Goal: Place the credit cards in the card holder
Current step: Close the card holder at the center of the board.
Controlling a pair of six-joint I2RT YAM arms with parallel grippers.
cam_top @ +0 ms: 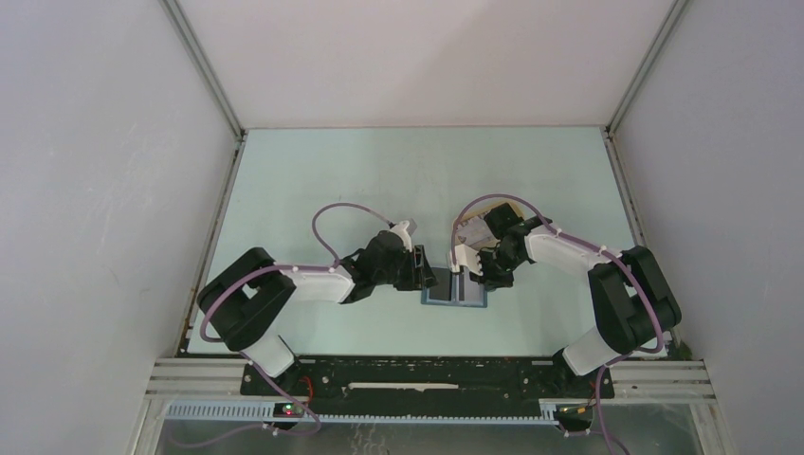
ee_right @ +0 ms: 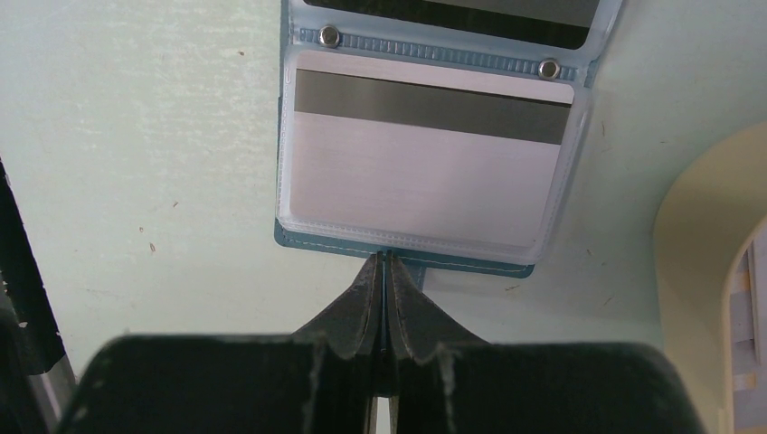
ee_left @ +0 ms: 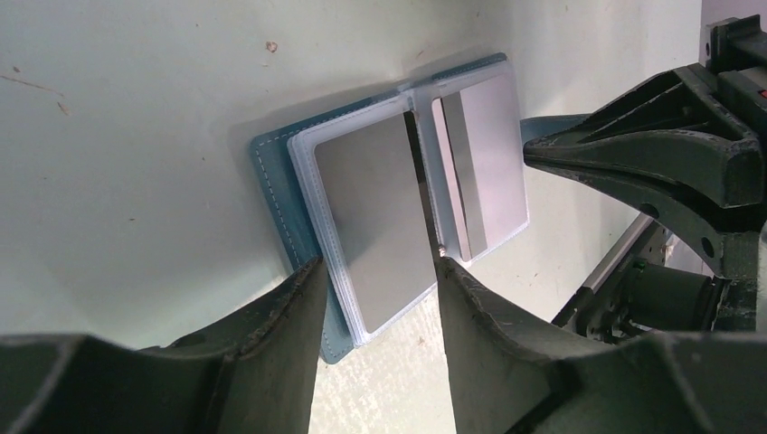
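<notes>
The teal card holder [ee_left: 271, 172] lies open and flat on the pale bench [ee_left: 136, 181]. Its clear sleeves show a plain grey card [ee_left: 371, 217] in its left half and a card with a dark stripe [ee_left: 493, 154] in its right half. The left end effector [ee_left: 380, 271] sits at the holder's near edge with its fingers [ee_left: 298, 316] spread to either side of the left half, while the right end effector [ee_left: 543, 149] reaches in from the right, its narrowed tip meeting the holder's right edge.
</notes>
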